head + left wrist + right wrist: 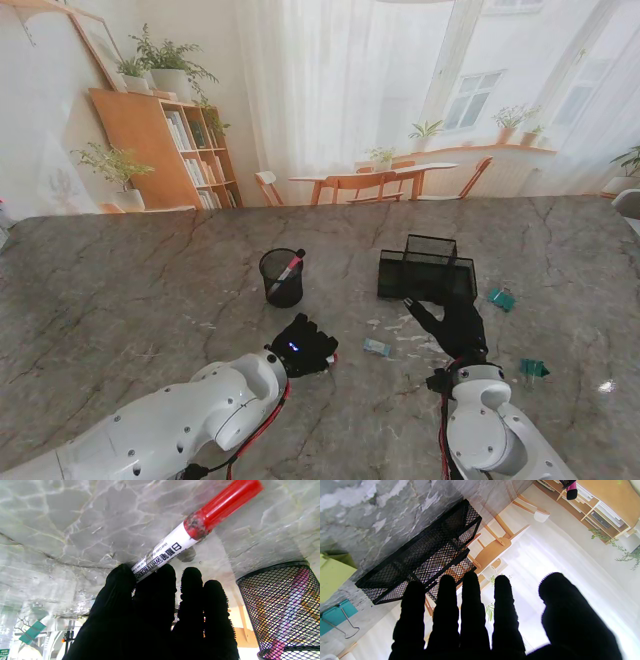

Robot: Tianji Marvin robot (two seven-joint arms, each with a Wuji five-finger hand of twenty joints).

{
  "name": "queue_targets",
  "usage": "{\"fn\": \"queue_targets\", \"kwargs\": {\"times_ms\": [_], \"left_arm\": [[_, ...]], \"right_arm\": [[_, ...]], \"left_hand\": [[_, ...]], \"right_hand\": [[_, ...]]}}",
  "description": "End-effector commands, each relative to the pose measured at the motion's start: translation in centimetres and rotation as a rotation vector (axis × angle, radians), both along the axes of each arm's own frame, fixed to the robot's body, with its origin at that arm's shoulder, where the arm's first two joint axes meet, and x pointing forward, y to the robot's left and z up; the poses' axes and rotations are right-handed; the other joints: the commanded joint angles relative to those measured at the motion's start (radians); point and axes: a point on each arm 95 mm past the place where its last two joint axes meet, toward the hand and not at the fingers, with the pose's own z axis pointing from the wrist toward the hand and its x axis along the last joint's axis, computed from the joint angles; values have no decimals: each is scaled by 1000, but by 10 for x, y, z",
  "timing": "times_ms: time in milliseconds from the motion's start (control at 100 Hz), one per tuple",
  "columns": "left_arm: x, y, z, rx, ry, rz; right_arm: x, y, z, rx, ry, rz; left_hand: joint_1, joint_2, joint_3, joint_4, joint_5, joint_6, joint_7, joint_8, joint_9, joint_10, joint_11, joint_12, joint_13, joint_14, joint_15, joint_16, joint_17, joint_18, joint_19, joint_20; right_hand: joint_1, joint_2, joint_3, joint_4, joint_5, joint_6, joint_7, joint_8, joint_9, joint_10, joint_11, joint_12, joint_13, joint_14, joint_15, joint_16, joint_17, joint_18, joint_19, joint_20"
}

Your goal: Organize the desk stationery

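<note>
Left wrist view shows the left hand [155, 615] closed around a red-capped whiteboard marker [190, 532], thumb on one side of the white barrel and fingers [191, 580] on the other, the capped end sticking out past them over the worktop [62, 530]. The grip sits at the tail end, likely so the marker can be tipped and dropped upright into the mesh cup [282, 610] just beside it, which already holds a pink pen. From the stand view, that hand [303, 347] hovers a little nearer to me than the cup [282, 277].

The right hand [452, 322] holds nothing: its fingers [470, 600] are straight and spread, reaching toward the black mesh tray [428, 270], probably to steady it; I cannot tell whether they touch it. Teal binder clips [501, 298] and a yellow-green pad [332, 575] lie loose near the tray, not yet sorted.
</note>
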Motion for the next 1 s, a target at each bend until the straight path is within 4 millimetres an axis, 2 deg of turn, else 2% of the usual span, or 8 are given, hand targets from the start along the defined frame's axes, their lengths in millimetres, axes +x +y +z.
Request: {"fn": "queue_targets", "kwargs": {"times_ms": [0,100,190,370,470,660,990], "left_arm": [[-16,22,-40,72,94,31],[-15,23,-37,42,84,36],[-15,24,-35,19,77,34],[-15,25,-34,-9,76,29],[-13,26,-35,-30,83,27],[-12,28,-32,-68,70,29],[-15,31,-20,-114,20,38]], "right_arm": [[-2,1,-1,2,8,2],[-2,1,-1,1,5,-1],[-2,0,0,1,4,-3],[-3,0,0,2,1,-8],[-3,0,0,8,0,-12],[-3,0,1,9,-2,-14],[-4,0,1,10,-6,-17]], "left_hand": [[73,-205,46,-10,97,-118,62,-32,46,-129,5,8,16,-1,-4,-9,8,-30,29,30],[37,-200,102,8,71,-122,84,25,46,-149,-11,18,23,-11,-23,-21,26,-41,11,20],[-23,-211,194,44,57,-127,91,93,52,-166,-35,32,32,-24,-45,-30,39,-51,-7,11],[-130,-232,368,75,42,-146,132,190,75,-204,-54,51,59,-49,-76,-38,77,-67,-37,2],[-183,-246,470,75,39,-151,158,226,77,-216,-45,58,67,-57,-85,-36,86,-73,-49,4],[-216,-249,518,82,33,-163,172,241,79,-235,-38,56,79,-72,-95,-33,107,-85,-67,3],[-221,-238,518,80,16,-174,179,240,63,-248,-36,54,76,-87,-110,-32,111,-91,-78,7]], "right_hand": [[0,27,-24,33,19,-1,11,9,3,5,9,18,1,0,6,13,-8,10,16,16],[-1,27,-24,33,17,-2,10,9,3,5,9,18,2,0,6,14,-8,10,16,16],[-1,28,-24,33,18,-2,10,9,3,5,9,18,1,0,6,13,-8,11,17,17],[-2,32,-25,33,20,0,11,9,5,6,10,19,2,1,7,14,-7,10,17,17],[-3,35,-26,33,22,-1,11,9,7,5,11,19,2,2,8,14,-8,11,17,17],[-5,39,-28,33,26,-3,13,10,7,6,11,19,3,2,8,15,-8,13,18,17],[-5,42,-30,34,25,0,13,9,7,5,11,19,4,2,9,15,-7,13,18,18]]}}
